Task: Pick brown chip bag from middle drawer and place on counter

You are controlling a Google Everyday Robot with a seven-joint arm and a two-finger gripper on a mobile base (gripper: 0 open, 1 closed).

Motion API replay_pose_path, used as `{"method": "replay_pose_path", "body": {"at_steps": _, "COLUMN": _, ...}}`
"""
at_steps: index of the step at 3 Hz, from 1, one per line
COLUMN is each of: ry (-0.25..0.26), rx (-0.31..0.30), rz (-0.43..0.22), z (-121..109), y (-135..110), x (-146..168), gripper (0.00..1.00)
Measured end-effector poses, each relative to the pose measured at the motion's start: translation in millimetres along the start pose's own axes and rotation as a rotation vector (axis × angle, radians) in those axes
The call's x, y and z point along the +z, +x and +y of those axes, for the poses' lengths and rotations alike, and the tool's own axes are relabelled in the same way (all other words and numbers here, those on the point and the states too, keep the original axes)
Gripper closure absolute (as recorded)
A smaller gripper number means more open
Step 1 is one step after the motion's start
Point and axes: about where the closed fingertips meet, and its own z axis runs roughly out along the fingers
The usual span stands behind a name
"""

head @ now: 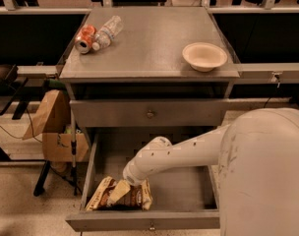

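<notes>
The brown chip bag [115, 197] lies flat in the front left corner of the open middle drawer [189, 191]. My white arm reaches down from the right into the drawer. My gripper [121, 190] is right over the bag, touching its top. The counter [149, 43] is the grey top of the cabinet above, at the middle of the view.
On the counter, an orange soda can [84, 38] and a clear plastic bottle [106, 31] lie at the back left, and a white bowl [204, 56] stands at the right. The top drawer [149, 113] is shut. A cardboard box [53, 127] and stand legs are left of the cabinet.
</notes>
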Motion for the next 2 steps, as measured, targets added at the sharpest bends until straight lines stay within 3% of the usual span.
{"method": "replay_pose_path", "body": {"at_steps": 1, "ry": -0.029, "rx": 0.017, "rz": 0.032, "z": -6.8, "y": 8.6, "x": 14.8, "gripper": 0.0}}
{"method": "replay_pose_path", "body": {"at_steps": 2, "ry": -0.046, "rx": 0.016, "rz": 0.056, "z": -13.4, "y": 10.1, "x": 25.3, "gripper": 0.13}}
